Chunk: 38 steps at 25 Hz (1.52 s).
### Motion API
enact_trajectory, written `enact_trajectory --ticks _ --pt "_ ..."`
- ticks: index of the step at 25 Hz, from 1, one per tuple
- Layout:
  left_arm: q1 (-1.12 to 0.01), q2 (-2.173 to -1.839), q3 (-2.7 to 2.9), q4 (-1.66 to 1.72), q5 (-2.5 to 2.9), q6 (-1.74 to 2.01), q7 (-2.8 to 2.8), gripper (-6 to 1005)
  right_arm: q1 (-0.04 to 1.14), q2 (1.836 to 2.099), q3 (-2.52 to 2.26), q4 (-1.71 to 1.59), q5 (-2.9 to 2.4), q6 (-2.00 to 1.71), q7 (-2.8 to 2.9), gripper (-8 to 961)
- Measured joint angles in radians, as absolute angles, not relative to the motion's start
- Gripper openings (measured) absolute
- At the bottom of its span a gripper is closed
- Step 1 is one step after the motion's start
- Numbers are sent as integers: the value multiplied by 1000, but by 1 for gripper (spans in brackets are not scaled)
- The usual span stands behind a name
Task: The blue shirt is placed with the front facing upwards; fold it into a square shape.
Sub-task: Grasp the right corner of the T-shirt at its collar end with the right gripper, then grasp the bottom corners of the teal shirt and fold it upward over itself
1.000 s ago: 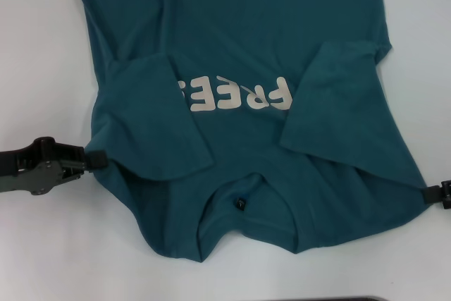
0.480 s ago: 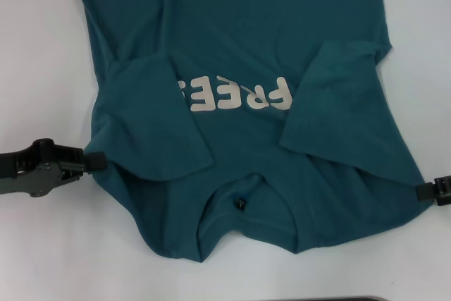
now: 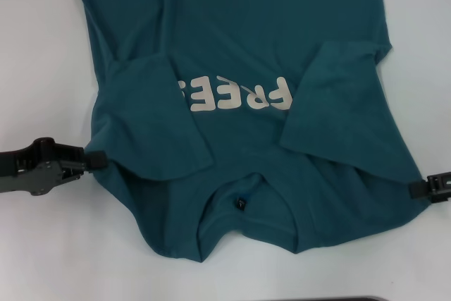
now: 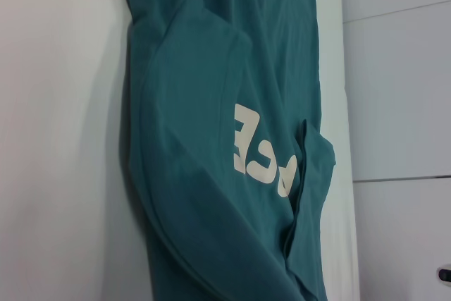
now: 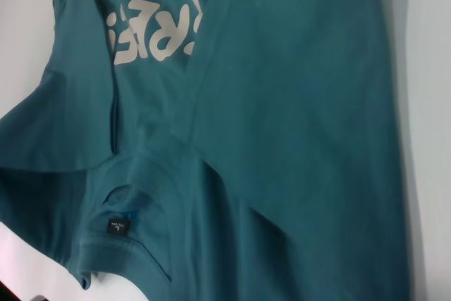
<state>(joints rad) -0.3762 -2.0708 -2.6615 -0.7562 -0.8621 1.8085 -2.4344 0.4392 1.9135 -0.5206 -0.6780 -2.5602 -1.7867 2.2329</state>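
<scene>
Fingers: left gripper (image 3: 96, 161) pinched onto the left shoulder edge of the blue shirt (image 3: 239, 47); right gripper (image 3: 423, 189) at the right shoulder edge — cannot tell whether its fingers are closed. Shirt lies front-up on the white table (image 3: 35, 68), collar nearest the robot, both sleeves folded in over the chest. Head view shows off-white letters (image 3: 236, 94); head and right wrist views show the neck label (image 5: 118, 226) inside the collar
</scene>
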Motion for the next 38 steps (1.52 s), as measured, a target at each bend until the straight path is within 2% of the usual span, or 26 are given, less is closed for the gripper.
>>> enact_trajectory --ticks 16,38 --pt "-377 -2071 -2661 -753 -862 1807 -2434 17 481 1939 -519 -678 -2491 -1833 2223 911" --pt "-376 -2071 -2661 -745 -864 1801 -2433 17 470 1914 -521 -689 -2599 -1818 2256 911"
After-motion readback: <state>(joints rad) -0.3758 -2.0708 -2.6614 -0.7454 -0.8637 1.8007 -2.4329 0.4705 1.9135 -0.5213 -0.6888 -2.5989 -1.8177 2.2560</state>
